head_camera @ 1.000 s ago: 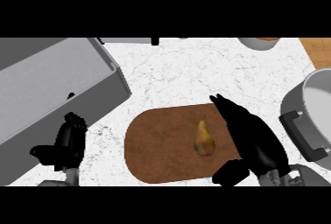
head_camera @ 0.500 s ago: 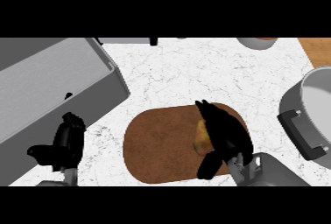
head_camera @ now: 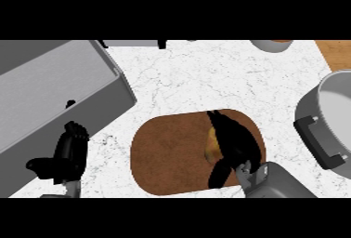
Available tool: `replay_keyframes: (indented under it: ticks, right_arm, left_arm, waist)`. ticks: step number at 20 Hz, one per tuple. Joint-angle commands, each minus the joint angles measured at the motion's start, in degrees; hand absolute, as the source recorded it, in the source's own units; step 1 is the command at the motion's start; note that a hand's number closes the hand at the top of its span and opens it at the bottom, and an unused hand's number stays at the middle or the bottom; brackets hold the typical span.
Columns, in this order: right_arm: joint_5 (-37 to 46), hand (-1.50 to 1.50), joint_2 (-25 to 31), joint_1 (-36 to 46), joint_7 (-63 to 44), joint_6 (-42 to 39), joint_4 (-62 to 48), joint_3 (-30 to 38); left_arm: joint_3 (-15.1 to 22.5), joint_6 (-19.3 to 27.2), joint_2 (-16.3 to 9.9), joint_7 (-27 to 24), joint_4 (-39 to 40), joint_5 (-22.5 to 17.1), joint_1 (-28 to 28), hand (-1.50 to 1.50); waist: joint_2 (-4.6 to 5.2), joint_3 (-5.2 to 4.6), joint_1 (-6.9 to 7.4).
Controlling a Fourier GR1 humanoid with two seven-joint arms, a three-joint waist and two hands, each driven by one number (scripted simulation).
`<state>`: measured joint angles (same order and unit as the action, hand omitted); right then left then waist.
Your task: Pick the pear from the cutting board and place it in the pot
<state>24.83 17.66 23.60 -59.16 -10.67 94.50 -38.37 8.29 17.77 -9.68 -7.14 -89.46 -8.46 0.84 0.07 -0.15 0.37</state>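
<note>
**Currently: right hand closing over pear on board**

Nearest, the right hand (head_camera: 237, 144) curls over the pear (head_camera: 212, 145) at the cutting board's (head_camera: 171, 153) right half; seat fingers fully before lifting. Left hand (head_camera: 66, 153) rests spread near the counter's (head_camera: 205, 74) left edge. Pot (head_camera: 326, 116) stands rightward; open counter between.

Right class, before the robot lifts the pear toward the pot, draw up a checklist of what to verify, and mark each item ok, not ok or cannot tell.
1. Right hand over the pear: ok.
2. Fingers closed round the pear: cannot tell, the hand hides it.
3. Pear on the board: ok.
4. Pot open, no lid: ok.
5. Counter between board and pot free: ok.
6. Left hand away from the board: ok.
</note>
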Motion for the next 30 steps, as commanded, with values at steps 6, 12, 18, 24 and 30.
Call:
replay_keyframes:
  ticks: [6, 12, 18, 24, 30]
  right_arm:
    - [3.6, -1.50, -2.7, -0.9, -0.6, -4.5, -2.8, 2.6]
    - [8.2, -1.50, -5.1, -3.9, 4.9, -1.7, -6.5, 2.6]
    - [17.2, 1.50, -4.2, -2.1, 12.4, 3.5, -9.4, 1.7]
    - [20.3, 1.50, -5.0, -2.5, 14.3, 1.0, -8.7, 4.1]
    - [22.2, 1.50, -1.9, -9.4, 30.1, 6.3, -10.2, -3.9]
  left_arm:
    - [2.6, -1.7, 1.7, 0.6, -1.9, 2.2, -1.5, 0.00]
    - [1.9, -1.9, 2.3, 1.1, -0.5, 3.0, -3.3, 0.00]
    - [1.0, -2.8, 2.5, -1.3, 1.0, 2.7, -1.4, 0.00]
    - [-1.2, -3.8, 2.4, -1.1, 3.0, 2.6, -4.2, 0.00]
    - [1.1, -3.1, 2.5, 0.6, -3.7, 3.1, 0.4, 0.00]
  waist:
    - [-0.12, 0.15, -0.28]
    - [-0.07, 0.15, -0.41]
    - [-0.08, 0.15, -0.42]
    - [-0.09, 0.14, -0.54]
    - [-0.05, 0.19, -0.21]
